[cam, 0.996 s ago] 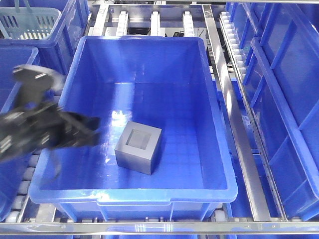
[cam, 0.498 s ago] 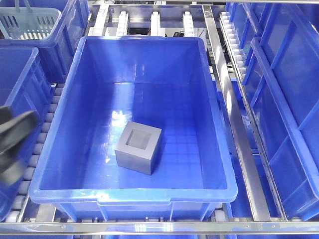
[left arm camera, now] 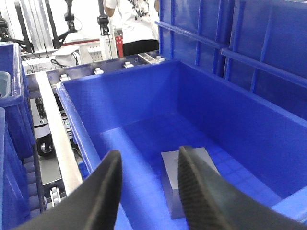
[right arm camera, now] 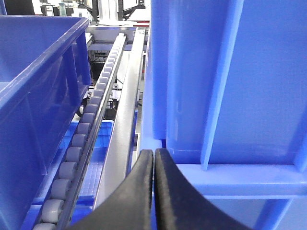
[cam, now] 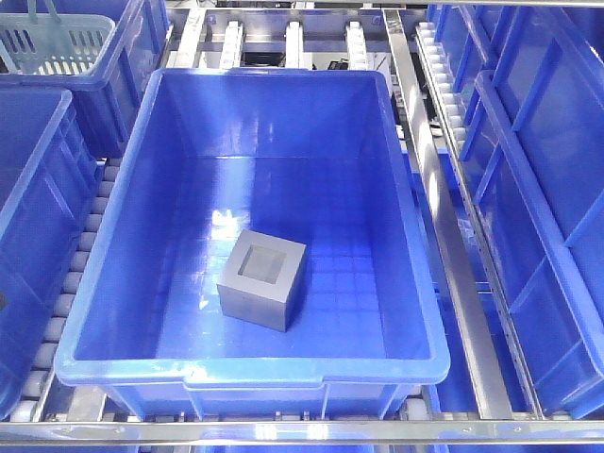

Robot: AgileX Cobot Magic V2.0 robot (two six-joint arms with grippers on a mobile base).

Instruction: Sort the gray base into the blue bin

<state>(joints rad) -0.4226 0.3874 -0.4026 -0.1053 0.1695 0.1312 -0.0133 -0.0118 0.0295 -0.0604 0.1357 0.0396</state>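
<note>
The gray base [cam: 263, 278] rests on the floor of the blue bin [cam: 415, 283], toward its front, recess facing up. From the left wrist view the same gray base [left arm camera: 192, 165] lies on the floor of the blue bin [left arm camera: 249, 115], partly behind one finger. My left gripper [left arm camera: 148, 155] is open and empty, held off to the left of the bin. My right gripper [right arm camera: 154, 152] is shut with nothing between its fingers, beside a blue crate outside the bin. Neither gripper shows in the front view.
A blue bin holding a teal mesh basket [cam: 57, 42] stands at the back left. More blue totes [cam: 538, 189] line the right side and another one [cam: 28, 217] the left. Roller tracks [right arm camera: 76, 148] and metal rails [cam: 444, 236] run between them.
My left arm has drawn back out of the front view to the left. The gray base lies where it did before.
</note>
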